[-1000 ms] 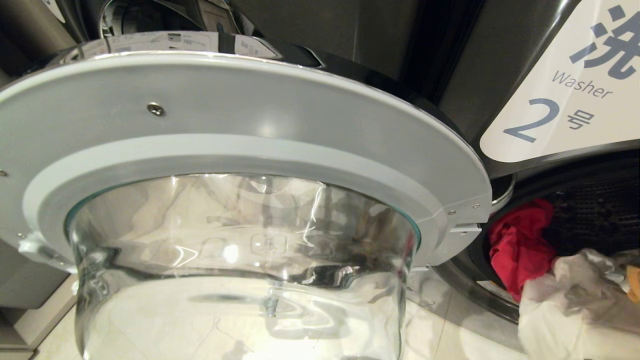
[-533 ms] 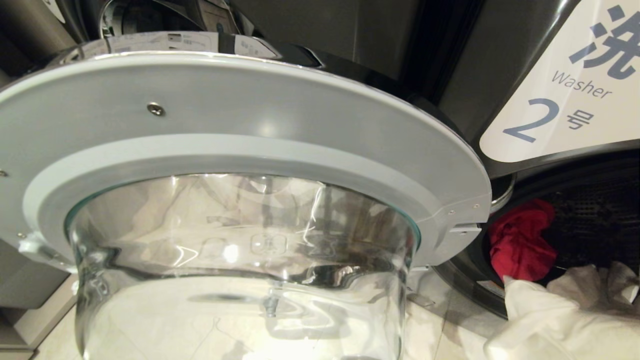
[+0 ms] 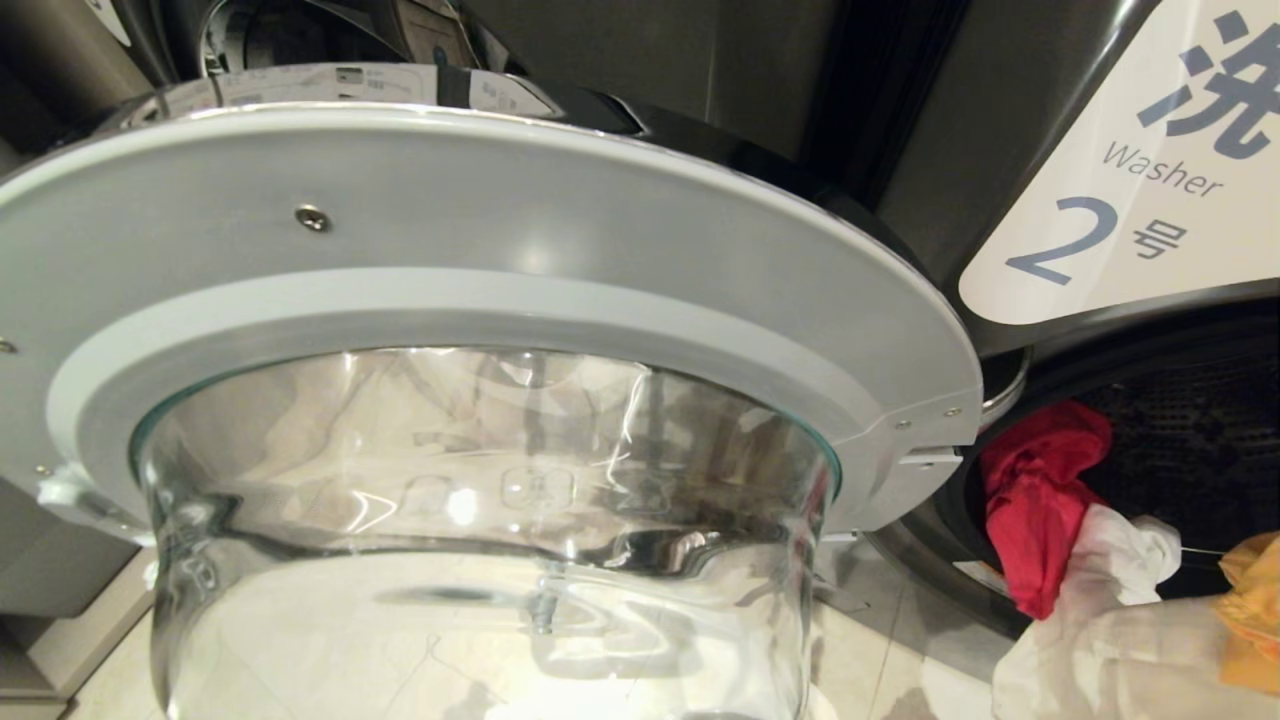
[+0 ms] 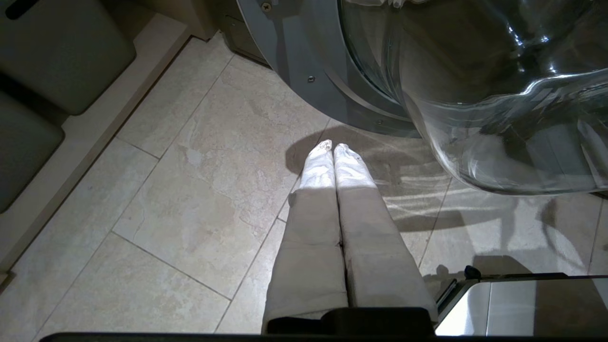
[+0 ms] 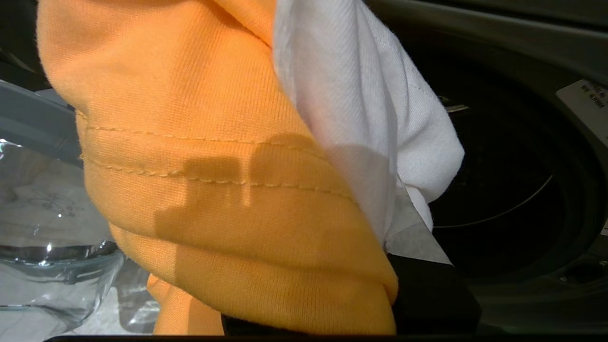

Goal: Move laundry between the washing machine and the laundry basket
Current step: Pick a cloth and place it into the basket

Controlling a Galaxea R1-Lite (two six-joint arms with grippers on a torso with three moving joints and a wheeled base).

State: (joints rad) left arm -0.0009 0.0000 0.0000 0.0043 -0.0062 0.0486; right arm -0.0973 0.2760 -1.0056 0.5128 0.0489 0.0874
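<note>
The right claw (image 5: 304, 327) is buried under orange cloth (image 5: 213, 190) and white cloth (image 5: 361, 118) at the washing machine (image 3: 1150, 420) mouth; its grip can't be made out. A red garment (image 3: 1040, 490) hangs inside, left to move.

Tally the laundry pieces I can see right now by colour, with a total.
Red-pink cloth garment, hanging at the washer drum opening: 1
White cloth garment, in front of the opening: 1
Orange cloth garment, draped over the right wrist camera: 1
Total: 3
</note>
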